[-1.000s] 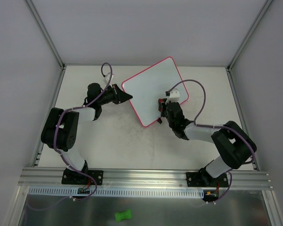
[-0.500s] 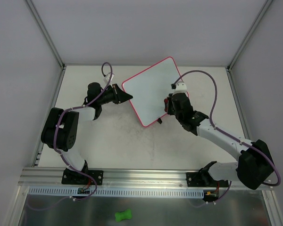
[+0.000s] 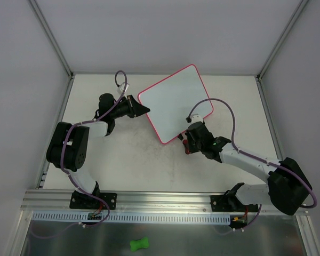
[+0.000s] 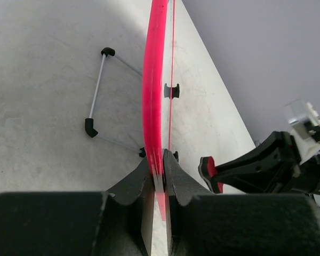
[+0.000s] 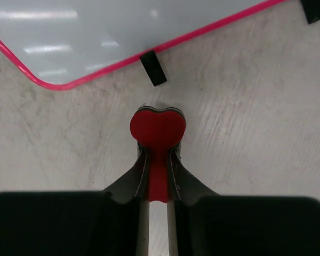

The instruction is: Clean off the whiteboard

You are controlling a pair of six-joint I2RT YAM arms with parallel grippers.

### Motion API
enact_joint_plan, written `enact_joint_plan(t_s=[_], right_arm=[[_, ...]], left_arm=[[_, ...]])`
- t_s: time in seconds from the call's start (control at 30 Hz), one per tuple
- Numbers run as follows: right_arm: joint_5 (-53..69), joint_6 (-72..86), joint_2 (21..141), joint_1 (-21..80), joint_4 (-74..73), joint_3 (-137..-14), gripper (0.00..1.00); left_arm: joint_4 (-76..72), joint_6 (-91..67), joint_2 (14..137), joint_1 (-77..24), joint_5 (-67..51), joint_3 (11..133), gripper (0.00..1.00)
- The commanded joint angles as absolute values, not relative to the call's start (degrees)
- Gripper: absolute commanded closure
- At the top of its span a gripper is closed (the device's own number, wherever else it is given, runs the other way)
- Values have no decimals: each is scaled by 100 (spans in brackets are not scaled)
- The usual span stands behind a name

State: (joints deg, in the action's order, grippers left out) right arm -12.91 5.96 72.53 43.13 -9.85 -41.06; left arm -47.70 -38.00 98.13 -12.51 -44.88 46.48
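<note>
The whiteboard [image 3: 173, 100] is white with a pink-red frame and no marks showing. It stands tilted on a wire stand [image 4: 98, 96]. My left gripper [image 3: 143, 109] is shut on the board's left edge [image 4: 156, 106]. My right gripper [image 3: 188, 143] is shut on a small red eraser [image 5: 157, 128] and sits just below the board's lower corner, over the table, off the board. The board's lower edge [image 5: 96, 37] with one black clip [image 5: 152, 68] lies just ahead of the eraser.
A green bone-shaped object [image 3: 140, 244] lies on the metal shelf in front of the arm bases. Grey walls close in the table on the left, back and right. The right gripper and eraser show in the left wrist view [image 4: 210, 173].
My right gripper with the eraser moved up over the board's right part, then came back down and left, off the board's lower edge. The left gripper and board stayed still.
</note>
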Motion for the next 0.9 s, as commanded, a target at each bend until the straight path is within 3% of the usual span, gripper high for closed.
enact_joint_plan(t_s=[0.0, 0.13, 0.27, 0.3, 0.4, 0.57, 0.7, 0.73, 0.87], right_arm=[[-1257, 703, 7408, 4342, -1028, -3841, 99], [-1117, 773, 7550, 4350, -810, -3648, 93], [-1002, 809, 7559, 4351, -695, -3612, 70], [-976, 800, 7567, 4351, -694, -3630, 56], [-967, 756, 7638, 4351, -694, -3691, 44], [-967, 765, 7655, 4351, -694, -3718, 41], [-1011, 782, 7585, 4350, -694, -3709, 36], [-1037, 774, 7541, 4351, -694, -3700, 36], [-1081, 747, 7366, 4342, -694, -3648, 34]], left_arm=[[-4764, -3525, 9668, -1275, -4843, 4781, 99], [-4755, -3524, 9659, -1283, -4843, 4772, 99], [-4755, -3533, 9659, -1283, -4843, 4764, 96], [-4764, -3533, 9659, -1275, -4843, 4764, 95], [-4764, -3533, 9650, -1283, -4843, 4755, 92], [-4737, -3507, 9607, -1274, -4825, 4737, 87], [-4746, -3507, 9624, -1274, -4816, 4729, 75], [-4755, -3498, 9607, -1274, -4816, 4729, 65], [-4912, -3516, 9528, -1248, -4755, 4597, 41]])
